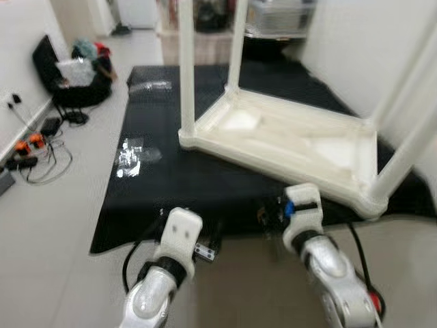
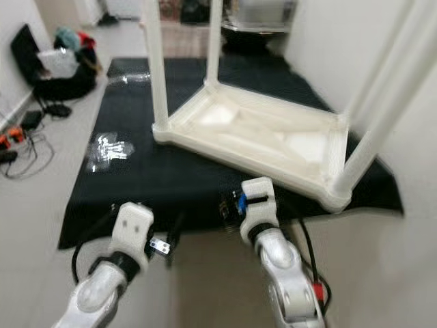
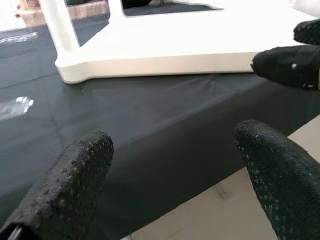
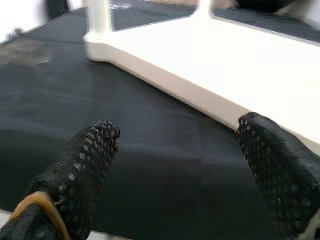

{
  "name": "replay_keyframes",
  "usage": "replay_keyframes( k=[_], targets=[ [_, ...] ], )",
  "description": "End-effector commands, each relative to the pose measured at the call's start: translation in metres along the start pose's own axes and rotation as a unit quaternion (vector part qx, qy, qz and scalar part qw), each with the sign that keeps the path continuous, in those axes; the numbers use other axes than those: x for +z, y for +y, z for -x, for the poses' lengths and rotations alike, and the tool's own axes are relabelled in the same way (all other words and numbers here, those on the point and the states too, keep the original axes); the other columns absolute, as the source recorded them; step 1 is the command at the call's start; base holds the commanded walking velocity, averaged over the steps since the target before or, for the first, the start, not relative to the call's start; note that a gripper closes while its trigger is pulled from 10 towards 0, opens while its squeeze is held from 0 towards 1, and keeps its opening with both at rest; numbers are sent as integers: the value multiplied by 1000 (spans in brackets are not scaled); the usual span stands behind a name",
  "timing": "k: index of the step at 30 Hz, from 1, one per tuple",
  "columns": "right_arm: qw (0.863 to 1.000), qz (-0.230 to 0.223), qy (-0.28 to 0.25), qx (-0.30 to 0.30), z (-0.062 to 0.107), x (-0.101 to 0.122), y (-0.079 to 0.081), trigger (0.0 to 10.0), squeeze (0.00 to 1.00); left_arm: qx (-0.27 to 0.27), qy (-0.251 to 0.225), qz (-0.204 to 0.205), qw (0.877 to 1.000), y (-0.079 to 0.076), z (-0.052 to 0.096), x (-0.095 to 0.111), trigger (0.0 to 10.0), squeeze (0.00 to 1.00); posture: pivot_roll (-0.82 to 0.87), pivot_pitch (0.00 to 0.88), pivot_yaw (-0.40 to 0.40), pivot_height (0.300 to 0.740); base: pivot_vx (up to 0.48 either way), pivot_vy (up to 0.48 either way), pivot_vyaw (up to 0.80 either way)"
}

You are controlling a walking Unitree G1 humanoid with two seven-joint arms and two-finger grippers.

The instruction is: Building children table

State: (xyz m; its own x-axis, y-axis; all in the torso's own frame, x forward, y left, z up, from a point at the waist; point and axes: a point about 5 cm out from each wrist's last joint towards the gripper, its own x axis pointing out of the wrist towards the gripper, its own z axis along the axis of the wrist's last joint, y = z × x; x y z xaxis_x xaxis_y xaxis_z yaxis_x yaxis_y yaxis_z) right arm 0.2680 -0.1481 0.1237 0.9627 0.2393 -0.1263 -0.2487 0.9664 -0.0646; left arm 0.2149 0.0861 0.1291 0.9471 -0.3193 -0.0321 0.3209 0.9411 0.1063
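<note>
In the left eye view, a white table (image 1: pixel 287 147) lies upside down on a black cloth (image 1: pixel 184 181) spread over a raised table top, its legs (image 1: pixel 186 65) pointing up, ahead of both arms. The left pincer (image 1: pixel 205 251) sits at the cloth's near edge, with the table ahead and to its right; whether its fingers are spread cannot be told here. The right pincer (image 1: pixel 273 213) sits over the same edge, just short of the table's near rim. Clear plastic bags (image 1: pixel 133 156) lie on the cloth ahead and to the left of the left pincer, and cables (image 1: pixel 41 154) trail over the floor farther left. The right eye view gives the same scene, the table's near corner (image 2: pixel 334 198) just right of the right arm. In the left wrist view the left pincer (image 3: pixel 172 167) is spread and empty, black cloth between its fingers (image 3: pixel 75 175) and the table's rim (image 3: pixel 160 64) beyond; the right pincer's fingertips (image 3: pixel 287 65) show off to one side. In the right wrist view the right pincer (image 4: pixel 182 160) is also spread and empty, low over the cloth, with the table's rim (image 4: pixel 165 82) just ahead of it.
</note>
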Motion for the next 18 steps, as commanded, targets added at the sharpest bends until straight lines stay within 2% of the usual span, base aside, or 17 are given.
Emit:
replay_keyframes(
  k=[1, 2, 4, 5, 7, 8, 10, 12, 14, 16, 17, 18],
  targets=[
    [1000, -11, -1, 26, -1, 1, 0, 10000, 0, 0, 5, 6, 1000, 1, -1, -2, 10000, 0, 39, 9, -77, 740, 0, 0, 0],
    [998, -33, 1, 52, -1, 2, -2, 10000, 0, 2, 3, 9, 1000, 1, -1, -1, 10000, 0, 39, 9, -77, 740, 0, 0, 0],
    [998, -33, 1, 52, -1, 2, -2, 10000, 0, 2, 3, 9, 1000, 1, -1, -1, 10000, 0, 39, 9, -77, 740, 0, 0, 0],
    [995, -51, 8, 85, 0, 1, -4, 10000, 0, 3, 2, 10, 1000, 2, -2, -1, 10000, 0, 39, 9, -77, 740, 0, 0, 0],
    [994, -63, 25, 87, 0, -2, -21, 10000, 0, 6, 0, 14, 1000, 3, -2, 0, 10000, 0, 38, 7, -75, 740, 0, 0, 0],
    [996, -48, 29, 66, 0, -4, -35, 10000, 0, 6, -1, 14, 1000, 3, -2, 0, 10000, 0, 39, 8, -75, 740, 0, 0, 0],
    [998, -46, 43, 23, 0, -6, -62, 10000, 0, 6, -2, 17, 1000, 3, -2, 1, 10000, 0, 33, 14, -72, 740, 0, 0, 0],
    [998, -46, 43, 23, 0, -6, -62, 10000, 0, 6, -2, 17, 1000, 3, -2, 1, 10000, 0, 33, 14, -72, 740, 0, 0, 0],
    [996, -55, 59, 34, 2, -7, -73, 10000, 0, 7, -3, 17, 1000, 4, -3, 1, 10000, 0, 33, 14, -72, 740, 0, 0, 0],
    [995, -12, 92, -21, 2, -11, -97, 10000, 0, 6, -7, 17, 1000, 4, -4, 3, 10000, 0, 33, 23, -75, 740, 0, 0, 0],
    [995, -12, 92, -21, 2, -11, -97, 10000, 0, 6, -7, 17, 1000, 4, -4, 3, 10000, 0, 33, 23, -75, 740, 0, 0, 0],
    [991, 16, 116, -56, 2, -14, -110, 10000, 0, 6, -9, 17, 1000, 5, -4, 4, 10000, 0, 33, 23, -75, 740, 0, 0, 0]
  ],
)
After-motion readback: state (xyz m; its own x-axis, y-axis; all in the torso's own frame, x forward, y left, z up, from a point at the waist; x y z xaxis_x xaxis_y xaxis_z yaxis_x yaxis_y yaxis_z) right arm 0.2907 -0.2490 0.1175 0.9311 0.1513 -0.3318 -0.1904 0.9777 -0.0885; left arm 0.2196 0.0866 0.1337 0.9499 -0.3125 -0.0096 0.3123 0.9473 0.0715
